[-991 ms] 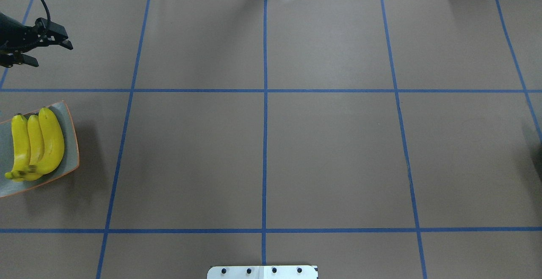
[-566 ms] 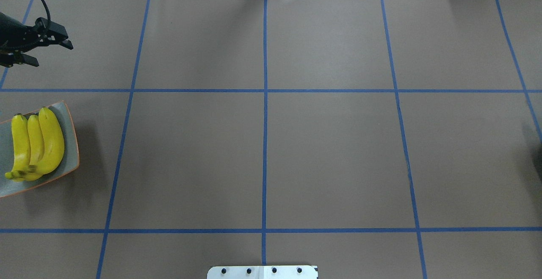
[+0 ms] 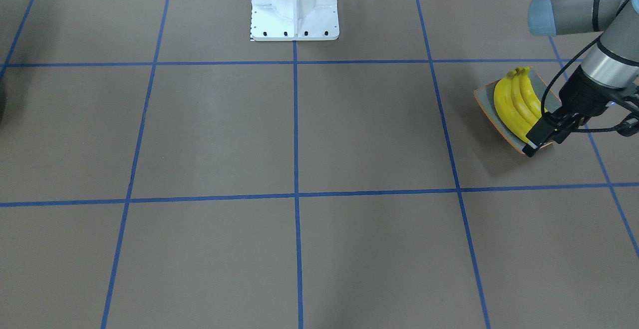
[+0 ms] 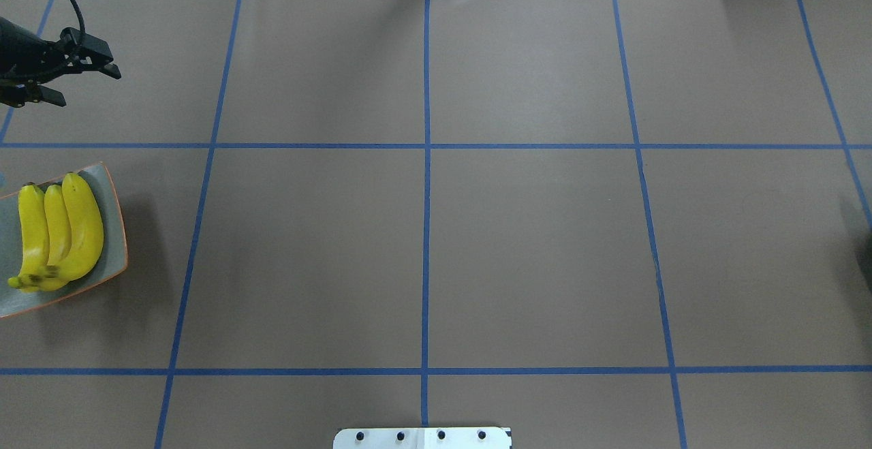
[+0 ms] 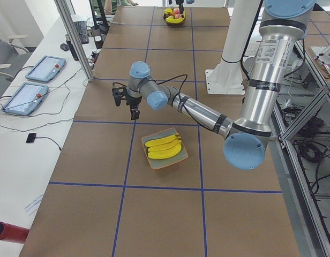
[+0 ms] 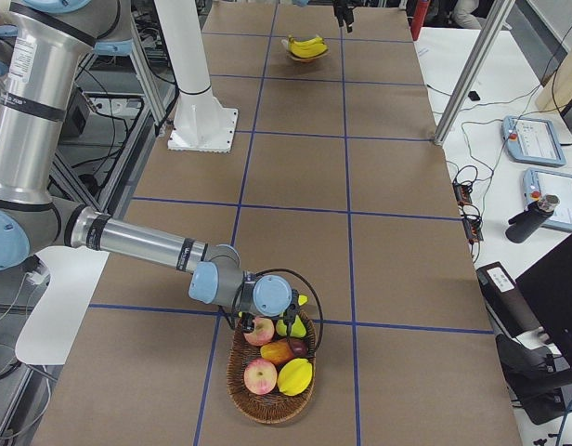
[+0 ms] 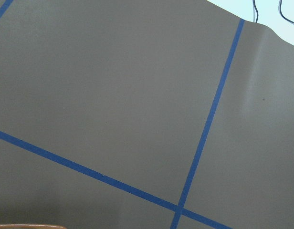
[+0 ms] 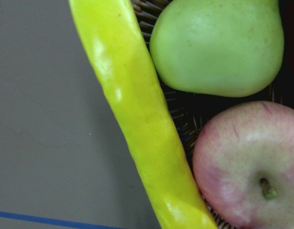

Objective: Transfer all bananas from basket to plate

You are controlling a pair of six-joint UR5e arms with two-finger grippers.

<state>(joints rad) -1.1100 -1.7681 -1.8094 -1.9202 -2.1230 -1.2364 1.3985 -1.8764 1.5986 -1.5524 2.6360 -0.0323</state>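
- Yellow curved banana (image 8: pixel 142 119) is lying in the brown wicker basket (image 6: pixel 267 413) beneath the right gripper (image 6: pixel 288 321); its jaws are open.
- Left gripper (image 4: pixel 88 86) is hanging with its jaws open.
- Advisable: gripping mid-length, lifting straight.

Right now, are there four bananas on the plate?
No, only three bananas lie side by side on the plate.
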